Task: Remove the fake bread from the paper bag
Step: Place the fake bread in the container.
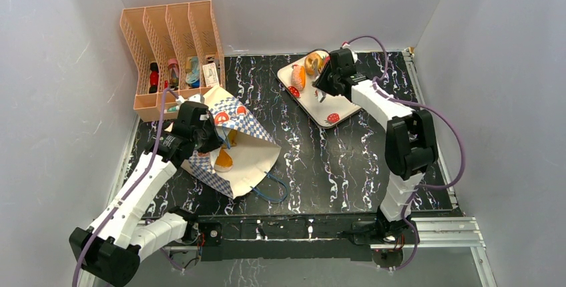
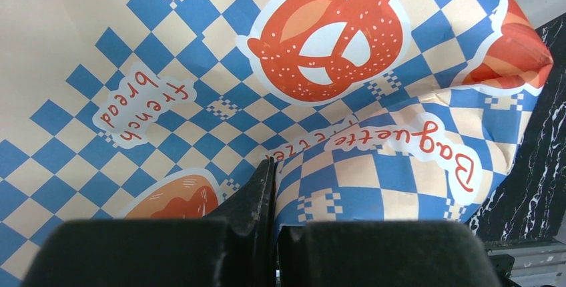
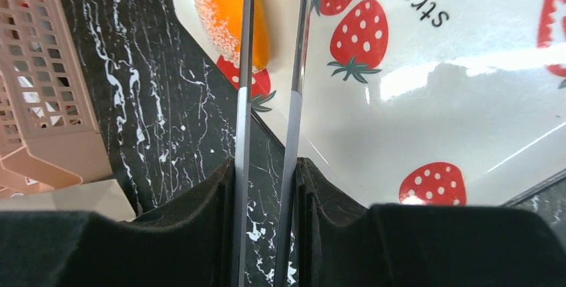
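Leftmost, the bag point(image 1: 243, 157) lies on its side on the black marbled tabletop point(image 1: 334, 167), mouth toward the near right. It is cream paper with a blue-and-white chequered band, red pretzel logos and thin blue cord handles trailing at its near edge. Two pieces of bread point(image 1: 223, 160), an orange one and a yellowish one behind it, show inside the mouth. The left pincer point(image 1: 200, 130) is at the bag's upper wall, its fingers together and pinching a fold of the paper.

Far left of the bag stands a peach rack point(image 1: 167, 40). To the right, at the far side, a strawberry-print tray point(image 1: 334, 110) carries more bread: orange and pinkish pieces at its far left end. The right pincer point(image 1: 322, 79) is down over them.

Only the top view shows the pieces in the bag and the whole layout. The left wrist view alone shows the bag's point(image 2: 200, 67) lettering, "french bread" and "Baguette", and the closed pincer point(image 2: 270, 167) at a crease. The right wrist view alone shows the right pincer point(image 3: 270, 67) partly closed, with orange, sugar-speckled bread mostly left of its fingers, above the glossy tray point(image 3: 434, 100).
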